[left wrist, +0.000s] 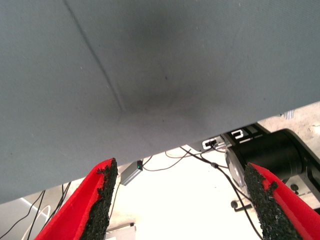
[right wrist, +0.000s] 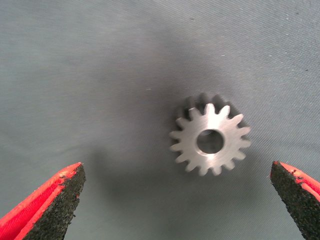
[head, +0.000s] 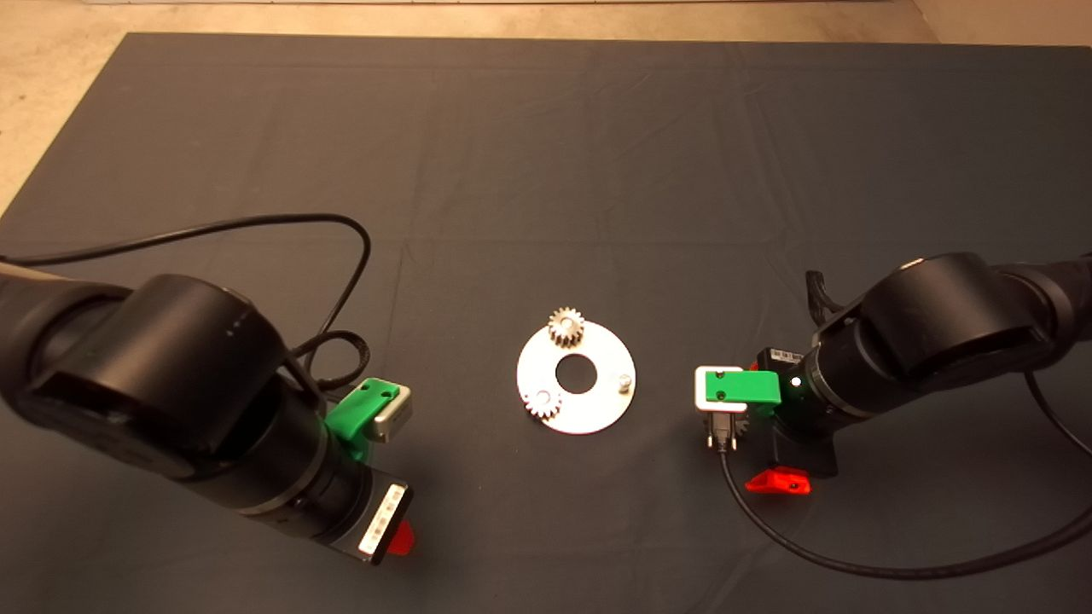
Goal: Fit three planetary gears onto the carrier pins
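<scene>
The round shiny plate (head: 597, 414) lies flat at mid-mat. Two planetary gears sit on carrier pins, one at the plate's far edge (head: 566, 327) and one at its near left (head: 541, 402). The third carrier pin (head: 625, 382) stands bare on the right side. Another planetary gear (right wrist: 210, 141) lies flat on the mat, right of the plate. My right gripper (right wrist: 177, 171) hangs over it, open, a finger on each side and neither touching. In the head view this gripper (head: 763, 450) hides most of that gear. My left gripper (left wrist: 180, 170) is open and holds nothing.
The left arm (head: 171, 401) rests near the mat's front left, its gripper (head: 394, 530) by the front edge. Black cables (head: 341, 256) loop over the mat beside both arms. Past the mat's edge, the left wrist view shows floor, cables and a black base (left wrist: 270, 155).
</scene>
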Controlling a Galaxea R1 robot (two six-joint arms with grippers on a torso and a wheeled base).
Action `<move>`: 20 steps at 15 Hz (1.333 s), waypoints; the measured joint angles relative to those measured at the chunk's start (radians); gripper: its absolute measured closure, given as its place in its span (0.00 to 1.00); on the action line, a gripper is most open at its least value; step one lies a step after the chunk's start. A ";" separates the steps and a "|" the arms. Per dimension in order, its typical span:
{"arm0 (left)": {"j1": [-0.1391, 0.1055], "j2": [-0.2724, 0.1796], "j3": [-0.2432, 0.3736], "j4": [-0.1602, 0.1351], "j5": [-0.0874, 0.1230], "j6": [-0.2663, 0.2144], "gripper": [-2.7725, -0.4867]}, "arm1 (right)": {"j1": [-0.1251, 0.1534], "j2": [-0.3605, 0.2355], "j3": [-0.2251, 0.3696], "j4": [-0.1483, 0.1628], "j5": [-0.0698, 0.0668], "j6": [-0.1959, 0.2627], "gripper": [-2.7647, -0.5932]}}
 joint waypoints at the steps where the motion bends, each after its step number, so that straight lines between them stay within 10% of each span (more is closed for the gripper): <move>1: 0.000 0.000 0.002 -0.001 0.000 0.000 0.44 | -0.005 0.000 -0.008 -0.012 0.000 -0.009 0.01; 6: 0.000 0.000 0.009 -0.006 0.000 0.000 0.44 | -0.027 0.000 -0.024 -0.072 0.000 -0.033 0.01; 20: 0.000 0.000 0.016 -0.014 0.000 0.000 0.44 | -0.051 0.012 -0.032 -0.116 0.000 -0.047 0.23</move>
